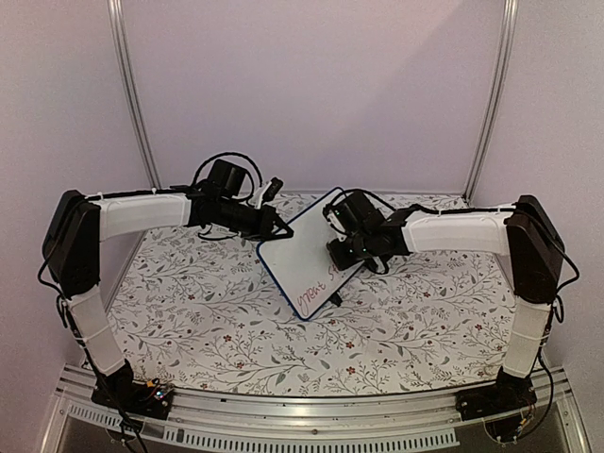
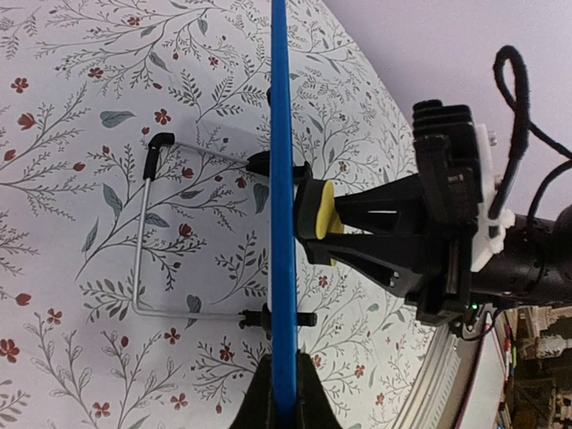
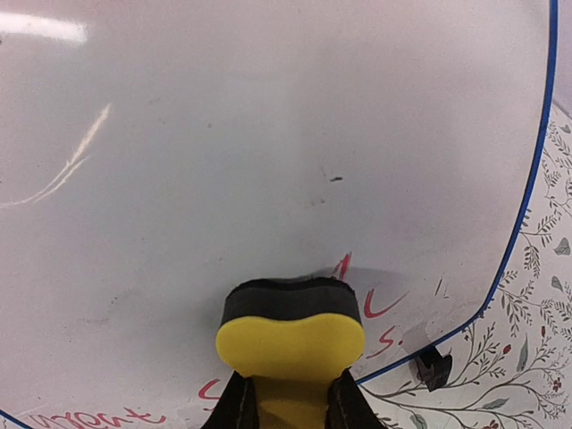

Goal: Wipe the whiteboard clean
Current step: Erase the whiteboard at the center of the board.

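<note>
The small white rectangular whiteboard (image 1: 304,257) with its thin blue frame stands tilted near the middle of the table. Its long axis runs on a diagonal from near centre to far right, and its written face is turned to the right arm. The left gripper (image 2: 284,393) is clamped on the board's left edge, seen edge-on from that wrist. A bent wire stand (image 2: 141,241) with black tips sticks out behind the board. The right gripper (image 3: 290,409) is closed on a yellow sponge eraser (image 3: 290,344), and the sponge's black felt side is pressed flat on the board face. The table is covered by a white tablecloth (image 1: 208,321) printed with grey leafy sprigs and small red flowers. Pale lilac walls (image 1: 311,85) and two slanting aluminium posts (image 1: 132,94) close in the space. Red handwriting (image 3: 384,308) lines the board's lower edge, and one word seems to end in "rent". The rest is unreadable.
</note>
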Available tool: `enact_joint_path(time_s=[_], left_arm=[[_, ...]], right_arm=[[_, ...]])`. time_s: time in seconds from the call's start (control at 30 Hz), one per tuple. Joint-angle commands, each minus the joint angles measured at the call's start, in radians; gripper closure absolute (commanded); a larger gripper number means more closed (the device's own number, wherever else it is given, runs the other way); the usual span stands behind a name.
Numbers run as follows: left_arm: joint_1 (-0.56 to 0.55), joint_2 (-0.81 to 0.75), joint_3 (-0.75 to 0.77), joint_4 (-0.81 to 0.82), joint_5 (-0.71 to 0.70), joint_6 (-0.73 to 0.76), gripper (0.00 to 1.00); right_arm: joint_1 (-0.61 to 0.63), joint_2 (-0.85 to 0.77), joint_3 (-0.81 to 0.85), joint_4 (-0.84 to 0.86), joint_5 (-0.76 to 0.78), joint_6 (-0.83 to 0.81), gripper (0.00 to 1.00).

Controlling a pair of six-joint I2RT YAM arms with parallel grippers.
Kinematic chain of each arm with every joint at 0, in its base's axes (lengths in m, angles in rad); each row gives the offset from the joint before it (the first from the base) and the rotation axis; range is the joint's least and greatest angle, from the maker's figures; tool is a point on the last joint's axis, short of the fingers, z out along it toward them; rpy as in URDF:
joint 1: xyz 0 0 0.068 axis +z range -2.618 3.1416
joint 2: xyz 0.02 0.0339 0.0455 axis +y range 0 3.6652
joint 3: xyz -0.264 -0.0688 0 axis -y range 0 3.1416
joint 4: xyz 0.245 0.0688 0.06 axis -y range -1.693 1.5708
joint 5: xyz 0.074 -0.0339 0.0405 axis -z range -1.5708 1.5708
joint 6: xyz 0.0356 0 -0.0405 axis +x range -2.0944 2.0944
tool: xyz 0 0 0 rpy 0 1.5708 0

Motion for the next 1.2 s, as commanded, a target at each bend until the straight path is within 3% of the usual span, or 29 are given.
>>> enact_joint_path(time_s=[0.0, 0.47, 1.17], left_arm=[[-0.034, -0.011, 0.001, -0.038, 0.037, 0.067, 1.0], [-0.034, -0.01, 0.001, -0.037, 0.043, 0.063, 1.0], [-0.035, -0.014, 0.001, -0.038, 0.04, 0.066, 1.0]], right_arm=[[-0.005, 0.036, 0.019, 0.038, -0.009, -0.016, 0.84], [-0.005, -0.014, -0.144, 0.042, -0.008, 0.033, 0.84], [-0.028, 0.02, 0.004, 0.045, 0.0, -0.017, 0.84]])
